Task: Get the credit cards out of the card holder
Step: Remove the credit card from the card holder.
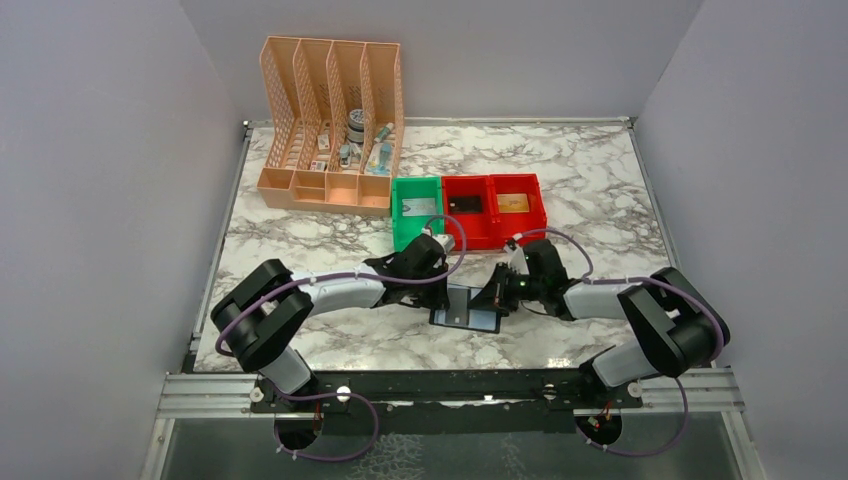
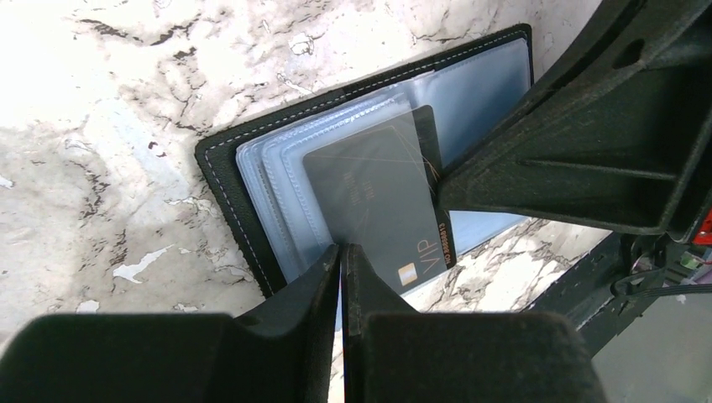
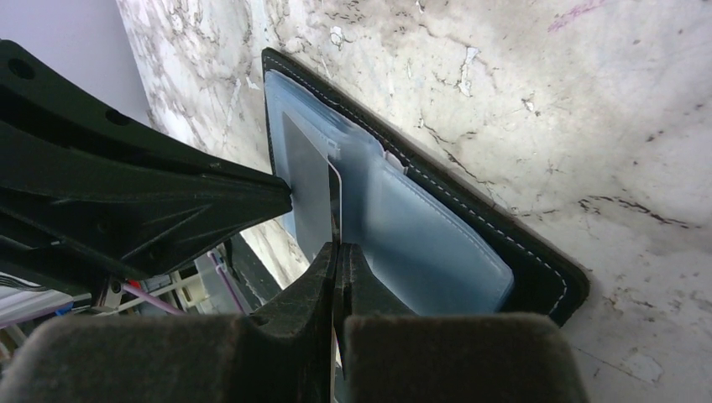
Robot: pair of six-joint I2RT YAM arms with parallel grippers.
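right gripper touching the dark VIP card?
Touching. Left wrist view: the right gripper tip meets the dark card at its side edge, with no gap showing.

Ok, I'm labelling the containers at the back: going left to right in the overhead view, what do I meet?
Peach lattice organizer → green bin → left red bin, dark item inside → right red bin, tan card inside.

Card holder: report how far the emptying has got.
Done: a gold card lies in the red bin. In hand: the right gripper pinches the dark VIP card, partly out of its clear sleeve in the open card holder; the left gripper is shut at the sleeve's edge. Remaining: pull it free; other sleeves look empty.
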